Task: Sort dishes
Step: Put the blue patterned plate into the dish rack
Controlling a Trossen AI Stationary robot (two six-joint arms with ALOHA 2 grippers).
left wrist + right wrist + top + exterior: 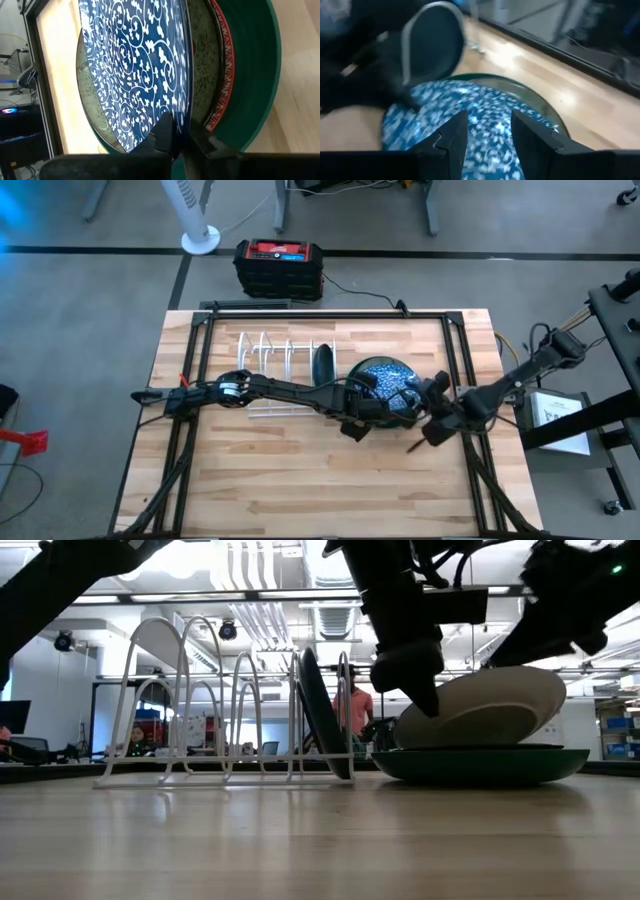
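The left gripper (pixel 179 134) is closed on the rim of the blue patterned plate (pixel 388 387), lifted tilted on the plate stack (pixel 480 762) just right of the bench's middle, beside the white rack (pixel 283 358), while the right gripper (pixel 487 131), probably hovering close, stands open.

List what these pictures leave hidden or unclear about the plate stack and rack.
- Stack count: high view, blue patterned plate and left end effector cover lower plates.
- Blue plate's pattern: right wrist view, motion blur.
- Right end effector: its contact with the plate is unclear.
- White wire rack: arm crosses it.
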